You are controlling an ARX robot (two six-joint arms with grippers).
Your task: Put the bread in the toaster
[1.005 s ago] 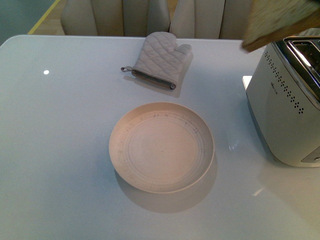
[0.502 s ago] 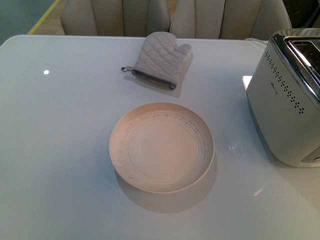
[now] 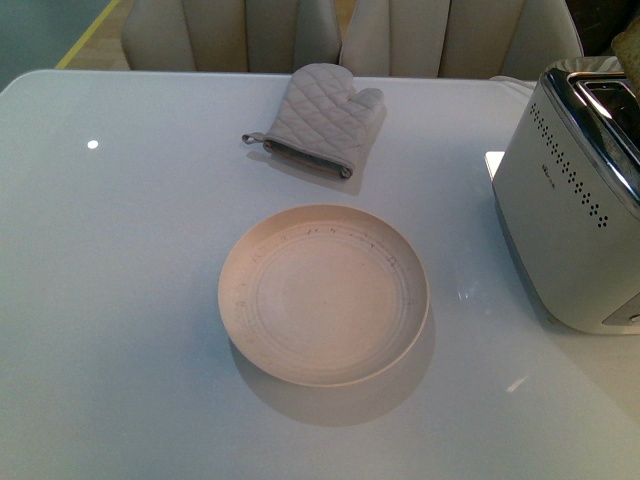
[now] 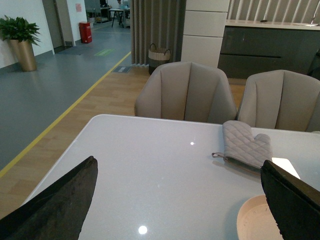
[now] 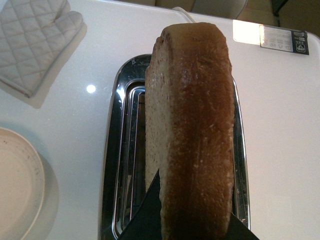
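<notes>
Bread [image 5: 195, 130]: 1 slice, seen edge-on and gripped at 1 end, directly over the slots of the toaster; the front view shows only a sliver at its right edge.
Toaster [image 3: 570, 210]: white with a chrome top, on the right side of the desk [image 3: 120, 300].
Right hand [image 5: 192, 222]: 2 dark fingers clamped on the bread.
Left hand [image 4: 177, 167]: fingers spread wide, holding nothing, above the desk.
Plate [image 3: 323, 295]: round, cream, mid-desk, left of the toaster.
Oven mitt [image 3: 320, 118]: grey, quilted, lying beyond the plate.
</notes>
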